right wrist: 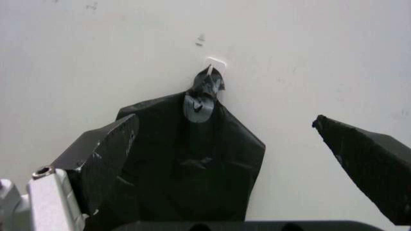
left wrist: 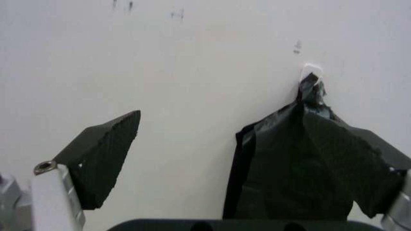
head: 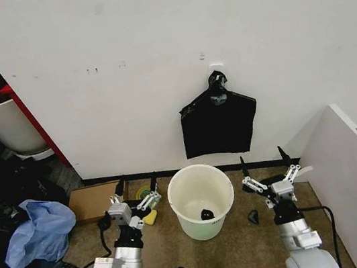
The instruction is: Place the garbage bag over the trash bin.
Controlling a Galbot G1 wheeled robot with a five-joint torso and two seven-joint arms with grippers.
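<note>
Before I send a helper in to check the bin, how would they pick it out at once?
Find the white wall with a flat black bag hung on a hook. On the floor just below it stands the bin, between the left pincer and right pincer. It is a round cream bucket with a rolled rim, smaller than the white plant pot of soil at far left.

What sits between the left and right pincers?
Head view: the trash bin stands between the left pincer and right pincer, both open.
</note>
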